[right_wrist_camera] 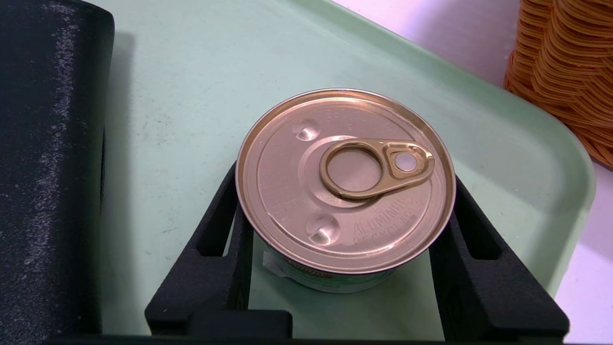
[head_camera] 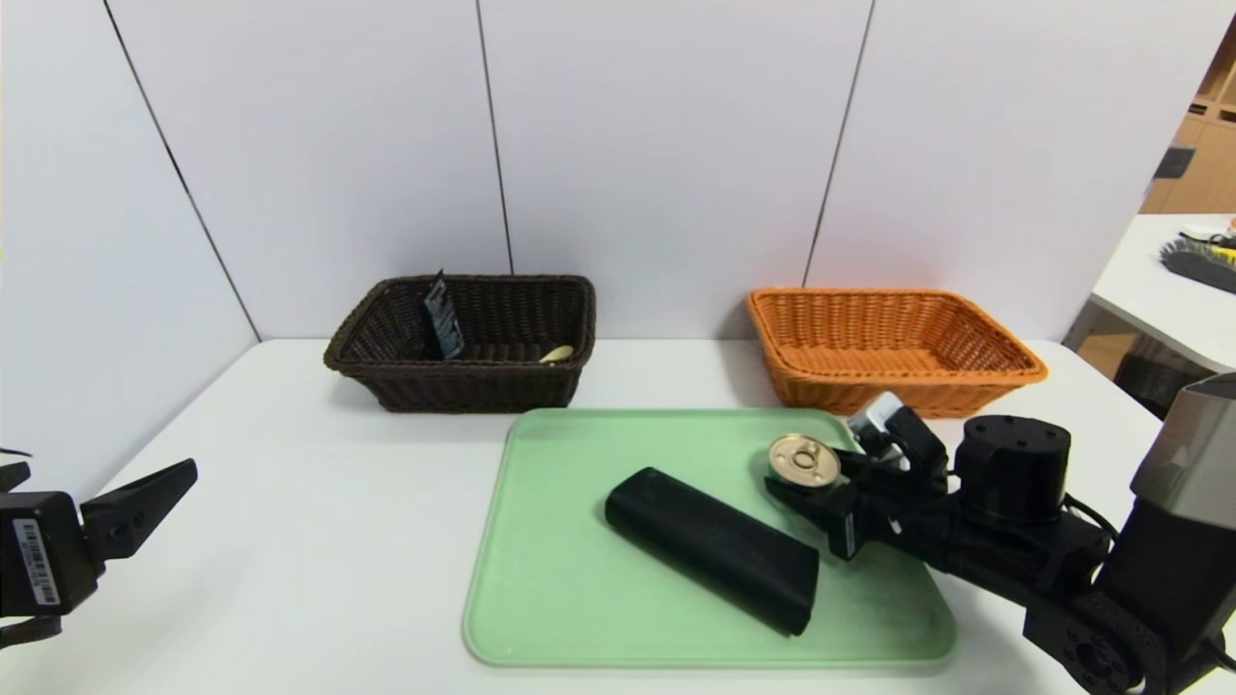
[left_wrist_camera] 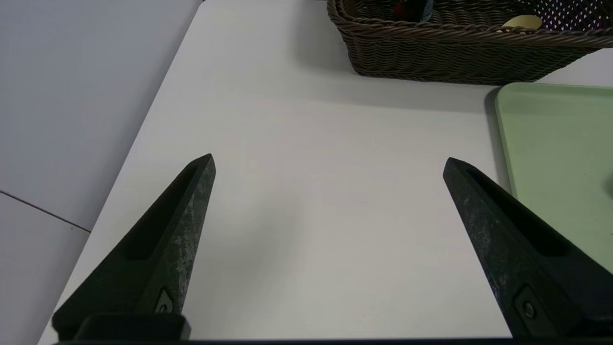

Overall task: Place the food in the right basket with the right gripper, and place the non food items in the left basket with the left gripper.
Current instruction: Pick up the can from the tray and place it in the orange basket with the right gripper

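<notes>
At far left, the black left gripper [left_wrist_camera: 327, 155] with triangular fingers is held above the white tabletop [head_camera: 338, 541], jaws wide open, nothing between them. Toward the back, a dark brown woven wicker basket [head_camera: 473, 386] is seen with a dark squeeze tube [head_camera: 443, 320] propped upright at a tilt inside and a pale yellow spoon [head_camera: 556, 354] near its right front. In the middle, a long black oblong case [head_camera: 713, 548] is laid diagonally on a light green tray [head_camera: 550, 598]. To its right, the short round tin can [right_wrist_camera: 345, 182] with gold pull-ring lid and green label is upright over the tray, gripped at its sides by the jaws of the black right gripper [right_wrist_camera: 346, 170]. Behind, at right, an orange woven wicker basket [head_camera: 888, 384] is placed, can outside it.
</notes>
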